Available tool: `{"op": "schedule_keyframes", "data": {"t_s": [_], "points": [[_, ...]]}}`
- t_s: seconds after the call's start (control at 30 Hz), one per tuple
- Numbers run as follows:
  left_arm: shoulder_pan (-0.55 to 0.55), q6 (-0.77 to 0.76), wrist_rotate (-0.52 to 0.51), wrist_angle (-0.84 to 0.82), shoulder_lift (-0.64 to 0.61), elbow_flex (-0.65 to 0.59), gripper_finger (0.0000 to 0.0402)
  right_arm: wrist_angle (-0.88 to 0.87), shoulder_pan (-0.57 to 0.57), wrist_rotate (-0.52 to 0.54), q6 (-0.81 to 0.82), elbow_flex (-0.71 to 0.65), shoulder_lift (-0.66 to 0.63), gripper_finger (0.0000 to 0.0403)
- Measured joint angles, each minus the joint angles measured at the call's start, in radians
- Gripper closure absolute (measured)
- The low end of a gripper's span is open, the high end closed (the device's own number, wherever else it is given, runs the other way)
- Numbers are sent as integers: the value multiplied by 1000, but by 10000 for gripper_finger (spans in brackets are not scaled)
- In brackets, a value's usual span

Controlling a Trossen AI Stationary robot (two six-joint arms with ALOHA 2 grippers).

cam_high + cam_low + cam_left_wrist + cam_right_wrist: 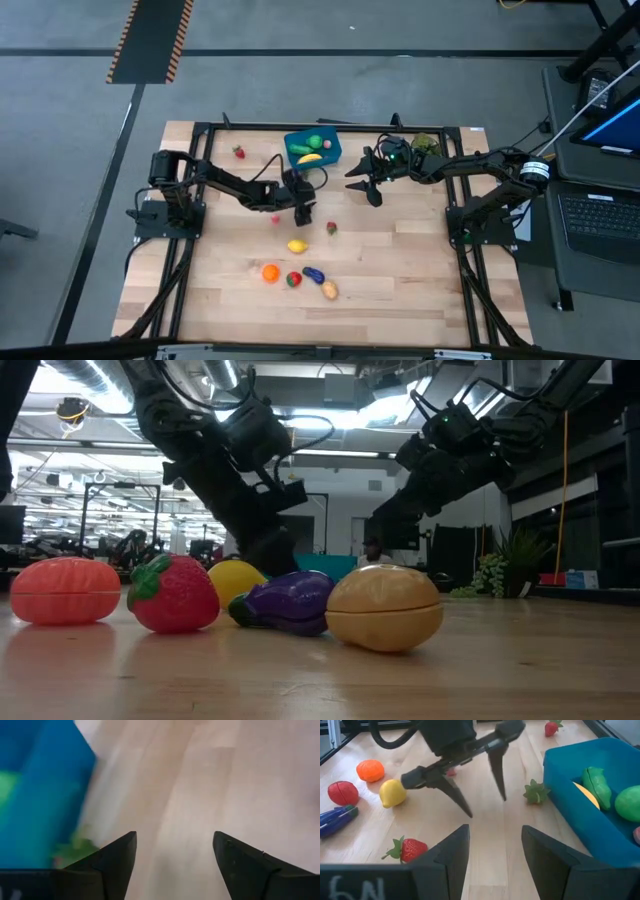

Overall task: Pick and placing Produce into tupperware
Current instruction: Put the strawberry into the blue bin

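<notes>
Wooden counter [400,270]: produce scattered; tupperware [312,148] partly filled. Left gripper [480,795] and right gripper [492,865] jaws released, empty; collision risked by closeness.

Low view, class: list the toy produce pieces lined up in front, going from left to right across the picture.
Orange → strawberry → lemon → eggplant → potato.
</notes>
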Motion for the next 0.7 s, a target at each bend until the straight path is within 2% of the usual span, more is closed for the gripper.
{"op": "schedule_keyframes", "data": {"t_s": [0.17, 0.7], "points": [[-12, 149, -143, 0, 0, 0, 156, 0, 0, 0, -1, 0, 0, 220], [96, 248, -23, 19, 0, 11, 179, 0, 0, 0, -19, 0, 0, 220]]}}
